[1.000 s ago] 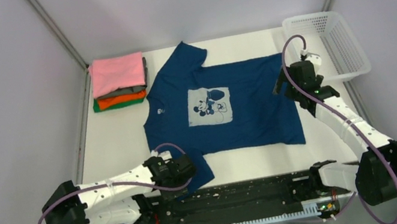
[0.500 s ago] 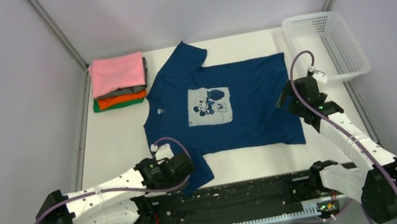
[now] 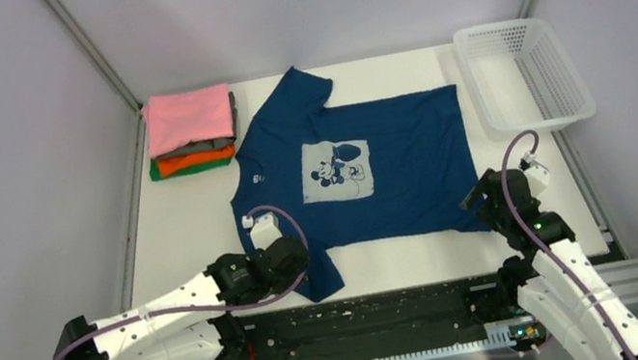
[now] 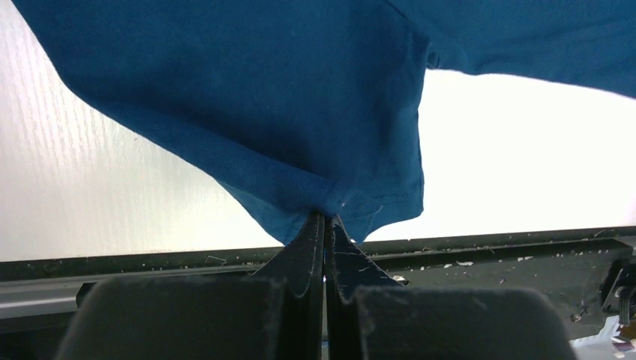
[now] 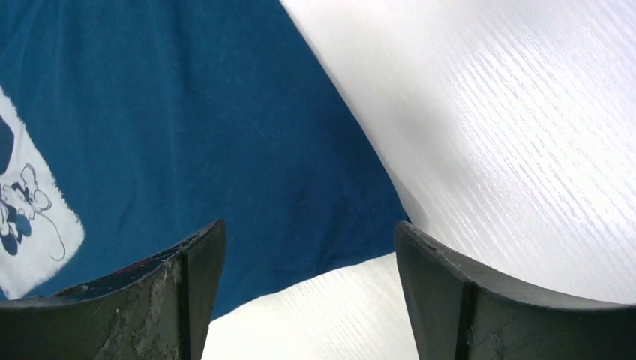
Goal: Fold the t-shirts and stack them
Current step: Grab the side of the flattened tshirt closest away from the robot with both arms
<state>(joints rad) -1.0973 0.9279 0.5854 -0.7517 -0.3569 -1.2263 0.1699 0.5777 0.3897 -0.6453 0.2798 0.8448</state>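
A navy blue short-sleeved cloth t-shirt lies spread flat on the white desk, its square white cartoon print facing up. All places here are given from this shirt.

At the shirt's near sleeve, the left gripper pinches the sleeve's outer edge. Its 2 fingers are pressed together on the cloth, which puckers where the tips meet. The sleeve ends at the near edge of the desk by the dark rail.

At the shirt's near hem corner, the right gripper hovers with its jaws spread wide and nothing between them. In the wrist view the corner lies in the gap below the fingers. They do not touch the cloth.

Just beside the shirt's far shoulder stands a stack of 4 folded t-shirts: pink on top, then grey, orange and green at the bottom.

Beyond the hem's far corner, a strip of bare desk away, sits a white plastic mesh basket.
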